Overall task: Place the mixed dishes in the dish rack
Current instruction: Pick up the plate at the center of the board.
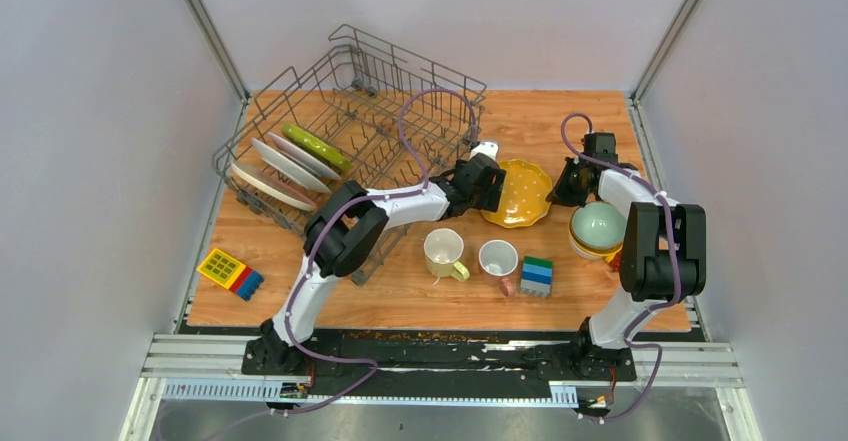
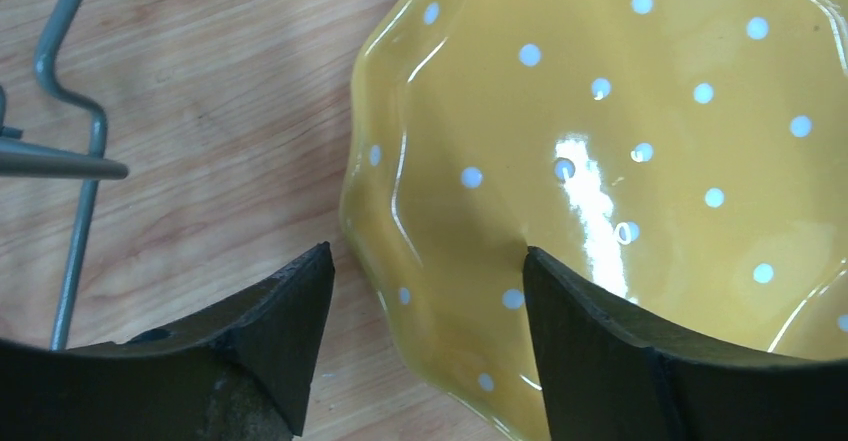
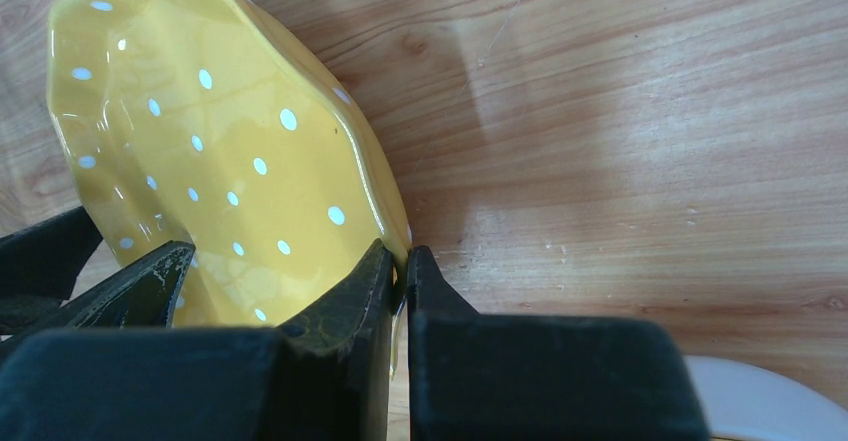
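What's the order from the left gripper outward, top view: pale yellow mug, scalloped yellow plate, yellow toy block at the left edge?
1. scalloped yellow plate, its rim right at the left gripper.
2. pale yellow mug, toward the arm bases.
3. yellow toy block, far left edge.

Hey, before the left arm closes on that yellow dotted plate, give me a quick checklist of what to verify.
1. The right tool is pinching the yellow plate by its rim: ok.
2. Plate rim sits between the fingers of the left tool: ok.
3. The left tool is closed on the plate: not ok, open.
4. One left finger is under the rim: cannot tell.
5. Free tines in the dish rack: ok.
6. The pale yellow mug is apart from the plate: ok.
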{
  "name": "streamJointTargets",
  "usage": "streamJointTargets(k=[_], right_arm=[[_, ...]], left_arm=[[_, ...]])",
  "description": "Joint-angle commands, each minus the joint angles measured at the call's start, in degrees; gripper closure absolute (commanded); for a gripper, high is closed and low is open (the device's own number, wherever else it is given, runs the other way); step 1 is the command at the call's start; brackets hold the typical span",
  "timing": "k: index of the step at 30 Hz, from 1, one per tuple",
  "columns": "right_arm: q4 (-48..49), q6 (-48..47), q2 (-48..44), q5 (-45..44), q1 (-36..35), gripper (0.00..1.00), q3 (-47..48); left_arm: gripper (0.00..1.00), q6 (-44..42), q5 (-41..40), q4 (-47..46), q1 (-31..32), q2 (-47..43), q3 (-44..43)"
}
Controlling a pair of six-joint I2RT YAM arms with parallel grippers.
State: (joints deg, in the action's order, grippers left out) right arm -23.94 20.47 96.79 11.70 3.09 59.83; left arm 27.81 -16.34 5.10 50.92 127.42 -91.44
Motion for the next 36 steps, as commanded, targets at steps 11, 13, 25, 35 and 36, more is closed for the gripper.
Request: streamJointTargets(k=[11, 13, 25, 35, 36], right_arm=[[3.11, -0.21, 1.85, 10.96, -0.1, 0.96, 0.18], [3.43, 0.04, 2.14, 12.37, -0.1, 0.93, 0.22], [6.35, 4.44, 5.78, 15.71, -0.1, 0.77, 1.02], [6.73, 4.92, 7.36, 13.99, -0.15, 1.0, 1.68], [6.86, 4.96, 7.09, 14.18, -0.12, 1.0, 1.61]], left_arm=[[0.58, -2.62, 6.1, -4.48, 1.93, 1.52, -1.1], [0.63, -3.09, 6.94, -4.72, 2.03, 1.36, -1.48], [0.76, -4.9, 11.7, -2.67, 2.21, 2.37, -4.73], [0.55, -2.19, 11.54, -0.14, 2.26, 5.12, -5.84], [0.57, -1.96, 11.7, -0.2, 2.26, 5.21, -5.8]])
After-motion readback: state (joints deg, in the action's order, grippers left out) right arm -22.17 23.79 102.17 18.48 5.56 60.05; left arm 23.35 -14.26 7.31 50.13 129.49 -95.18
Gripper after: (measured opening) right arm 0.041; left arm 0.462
